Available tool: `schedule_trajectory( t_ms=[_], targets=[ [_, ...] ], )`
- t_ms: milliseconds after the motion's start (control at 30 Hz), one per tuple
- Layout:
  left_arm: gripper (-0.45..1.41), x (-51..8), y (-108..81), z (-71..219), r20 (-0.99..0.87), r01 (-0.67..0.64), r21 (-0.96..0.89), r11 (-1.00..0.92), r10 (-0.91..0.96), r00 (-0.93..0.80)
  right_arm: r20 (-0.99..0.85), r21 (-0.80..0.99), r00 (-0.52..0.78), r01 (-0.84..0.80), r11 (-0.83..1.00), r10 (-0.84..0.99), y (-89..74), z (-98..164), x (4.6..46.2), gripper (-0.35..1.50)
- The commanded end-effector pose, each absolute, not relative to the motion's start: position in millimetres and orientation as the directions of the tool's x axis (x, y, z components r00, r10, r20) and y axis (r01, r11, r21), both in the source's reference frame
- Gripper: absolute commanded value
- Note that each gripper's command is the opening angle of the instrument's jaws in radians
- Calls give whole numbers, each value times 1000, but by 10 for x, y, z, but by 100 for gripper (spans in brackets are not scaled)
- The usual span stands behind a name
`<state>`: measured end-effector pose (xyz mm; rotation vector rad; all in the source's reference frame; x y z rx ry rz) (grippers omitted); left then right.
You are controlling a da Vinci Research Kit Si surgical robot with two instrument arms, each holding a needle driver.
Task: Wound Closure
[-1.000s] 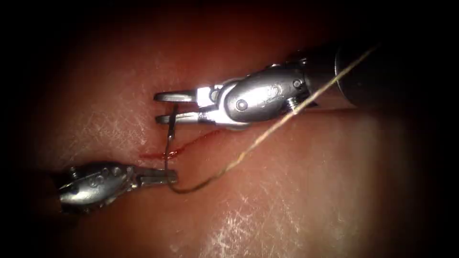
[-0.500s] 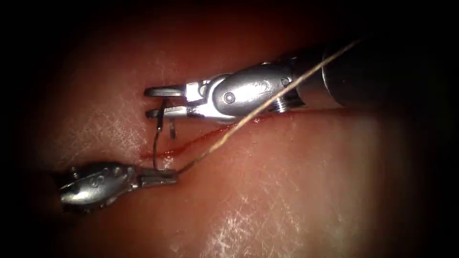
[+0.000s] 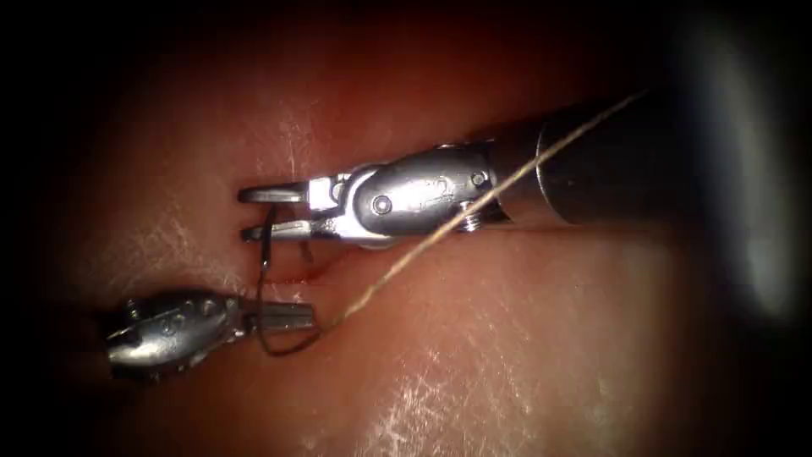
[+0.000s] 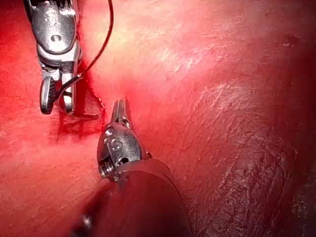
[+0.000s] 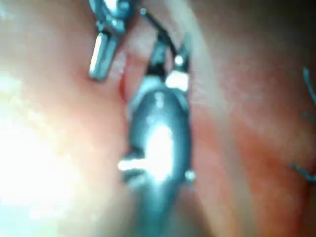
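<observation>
**Operator:** My right tool (image 3: 254, 213) has its jaws parted around the needle (image 3: 266, 254) near one end of the curve, not clamped down as far as I can see. My left tool (image 3: 288, 318) is clenched; the thread sits right at its tip, though I can't tell whether it pinches it.

**Observer:** What moved in the last second?

**Operator:** The right tool has slid leftward, and the needle went with it. It now sits at the right tool's jaws, its thread arcing down past the left tool's tip, lying over the left end of the cut (image 3: 296, 275). I see no part of it buried in the tissue (image 3: 507, 338).

**Observer:** And the thread?

**Operator:** The thread (image 3: 440, 237) was a slack loop; now it runs nearly straight from the left tool's tip, up across my right tool's wrist.

**Observer:** Meaning?

**Operator:** I judge the needle is at the right tool's jaws only, not firmly owned by it.
</observation>
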<state>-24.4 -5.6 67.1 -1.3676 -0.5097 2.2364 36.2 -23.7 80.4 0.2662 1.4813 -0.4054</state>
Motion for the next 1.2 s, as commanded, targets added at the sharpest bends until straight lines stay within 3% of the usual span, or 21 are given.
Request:
schedule_trajectory(
  t_ms=[33, 300, 500, 1200],
  targets=[
    [-1, -249, -60, 677, -724, -193, -537, -821, 566, -394, -994, -77, 37, 425, 902, -103, -244, 811, 367, -35],
    [-3, -249, -60, 677, -724, -192, -537, -822, 565, -394, -992, -99, 32, 438, 893, -125, -259, 822, 356, -35],
    [-3, -249, -60, 677, -724, -192, -537, -822, 565, -394, -993, 22, 112, 430, 902, -29, -261, 837, 353, -35],
    [-5, -249, -60, 677, -722, -192, -536, -822, 565, -400, -984, 97, 177, 440, 893, 19, -265, 843, 355, -35]
  ],
)
